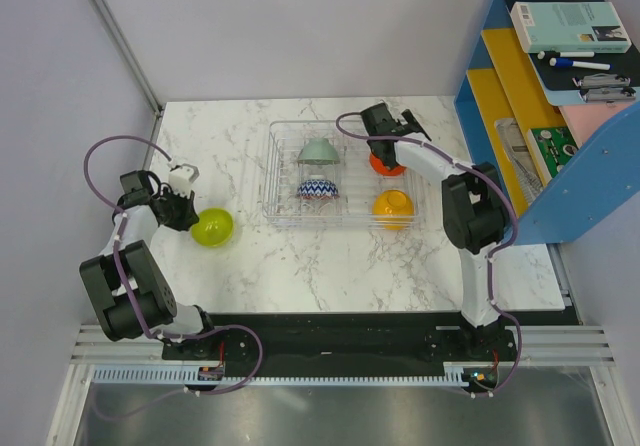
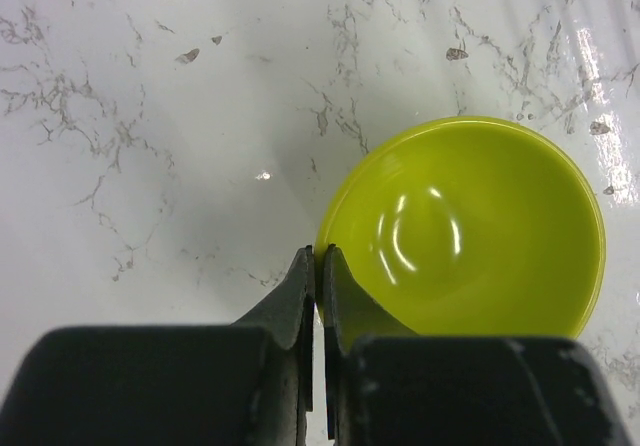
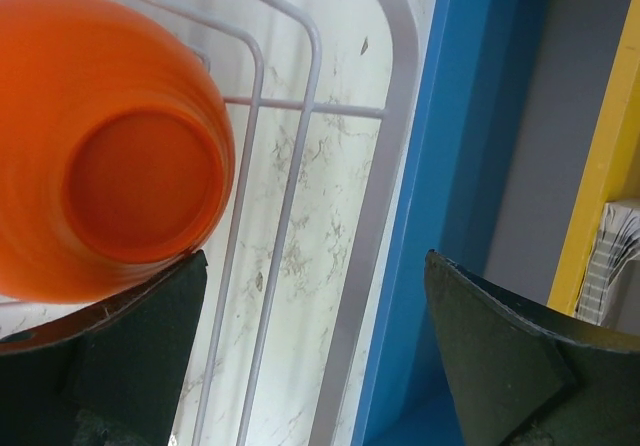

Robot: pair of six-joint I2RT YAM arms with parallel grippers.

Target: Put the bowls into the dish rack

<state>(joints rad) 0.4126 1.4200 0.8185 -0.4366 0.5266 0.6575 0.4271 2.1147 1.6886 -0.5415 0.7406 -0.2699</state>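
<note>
On the marble table left of the dish rack (image 1: 275, 181) lies the lime green bowl (image 1: 212, 228), hollow side up. My left gripper (image 1: 185, 211) is shut on its near rim. The left wrist view shows the lime green bowl (image 2: 470, 226) with its thin rim pinched in the left gripper (image 2: 320, 256). Inside the rack are the pale grey-green bowl (image 1: 317, 151), the zigzag bowl (image 1: 317, 188), the orange-yellow bowl (image 1: 393, 204) and the red-orange bowl (image 1: 385, 164). My right gripper (image 1: 392, 131) hangs open over the rack's far right corner. The red-orange bowl (image 3: 110, 166) shows its base just outside the right gripper (image 3: 315, 286).
A blue shelf unit (image 1: 560, 96) with a book, pens and papers stands at the table's right edge, close to the rack. Its blue side panel (image 3: 450, 166) runs right beside the rack's clear rim (image 3: 385, 166). Grey walls close in the left and back.
</note>
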